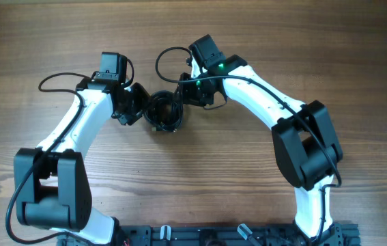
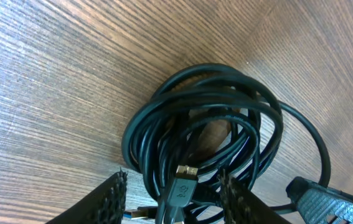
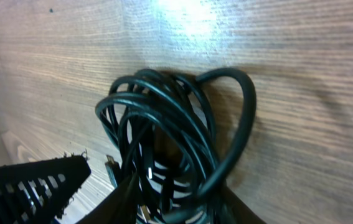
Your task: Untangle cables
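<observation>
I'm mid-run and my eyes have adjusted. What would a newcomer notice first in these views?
A tight coil of black cables lies near the top centre of the overhead view, with the left hand and the right hand on either side of it. In the left wrist view, a gold-tipped plug sticks out of the coil between that hand's spread fingers.

Black cables — tangled coil lying on wooden table, gold-tipped plug showing.
</observation>
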Tool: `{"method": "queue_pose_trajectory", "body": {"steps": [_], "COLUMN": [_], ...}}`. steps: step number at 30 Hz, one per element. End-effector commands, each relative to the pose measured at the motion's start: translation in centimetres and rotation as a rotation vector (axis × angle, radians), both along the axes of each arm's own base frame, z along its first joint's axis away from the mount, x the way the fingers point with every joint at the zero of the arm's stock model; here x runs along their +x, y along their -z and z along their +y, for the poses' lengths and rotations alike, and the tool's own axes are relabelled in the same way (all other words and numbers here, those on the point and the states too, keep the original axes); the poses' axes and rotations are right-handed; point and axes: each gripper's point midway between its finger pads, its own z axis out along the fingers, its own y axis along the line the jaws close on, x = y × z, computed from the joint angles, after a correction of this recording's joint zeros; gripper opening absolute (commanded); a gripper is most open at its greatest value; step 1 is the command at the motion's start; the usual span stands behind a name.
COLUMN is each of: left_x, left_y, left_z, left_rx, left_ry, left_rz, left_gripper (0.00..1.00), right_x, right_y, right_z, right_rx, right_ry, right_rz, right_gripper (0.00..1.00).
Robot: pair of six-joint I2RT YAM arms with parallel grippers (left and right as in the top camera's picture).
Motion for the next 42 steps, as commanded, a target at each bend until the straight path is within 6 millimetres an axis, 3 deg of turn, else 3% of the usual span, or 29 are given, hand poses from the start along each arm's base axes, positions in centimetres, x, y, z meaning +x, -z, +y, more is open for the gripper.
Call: {"method": "queue_pose_trajectory", "body": {"steps": [1,8,11,12,14,17,20,23,25,29,32,35,39,42], "left_x": [0.5,0.5,0.5,0.5,0.5,0.5,0.7,0.9,1.1,1.4,1.6,1.9,2.6,3.4], "left_y": [0.3,0.3,0.3,0.3,0.3,0.3,0.2,0.0,-0.2,-0.3,-0.7,-1.8,-3.9,-6.6], "left_z": [-0.1,-0.1,-0.1,-0.1,0.0,0.0,-0.1,-0.6,-0.8,-0.9,-1.6,-2.9,-3.2,-2.6], "left_rx": [0.006,0.007,0.006,0.007,0.008,0.009,0.013,-0.002,-0.008,-0.017,-0.044,-0.111,-0.157,-0.183], "left_ry": [-0.008,-0.008,-0.007,-0.007,-0.005,0.000,0.029,0.091,0.111,0.113,0.166,0.265,0.315,0.304], "left_rz": [-0.002,-0.002,-0.001,-0.001,-0.002,-0.004,-0.021,-0.048,-0.068,-0.079,-0.109,-0.173,-0.264,-0.357], "left_gripper": [0.53,0.55,0.55,0.55,0.56,0.56,0.55,0.54,0.54,0.54,0.52,0.51,0.52,0.55], "right_x": [0.2,0.4,0.5,0.6,0.8,1.1,0.8,0.0,-1.2,-2.0,-1.6,-1.8,-3.2,-3.5], "right_y": [1.3,3.0,3.6,3.6,2.8,0.5,-4.5,-9.6,-14.1,-19.0,-20.3,-20.2,-20.3,-19.6], "right_z": [0.3,0.5,0.6,0.6,0.8,1.0,1.5,0.8,0.3,-0.7,-2.2,-3.1,-2.7,-3.2], "right_rx": [0.011,0.003,0.004,0.004,0.011,0.050,0.133,0.160,0.208,0.216,0.165,0.169,0.222,0.184], "right_ry": [0.003,0.003,0.001,-0.009,-0.045,-0.110,-0.233,-0.288,-0.323,-0.309,-0.264,-0.260,-0.357,-0.385], "right_rz": [0.016,0.027,0.029,0.020,-0.022,-0.094,-0.207,-0.311,-0.390,-0.505,-0.548,-0.522,-0.518,-0.521], "right_gripper": [0.32,0.30,0.18,0.08,0.04,0.04,0.04,0.04,0.04,0.04,0.04,0.04,0.04,0.04]}}
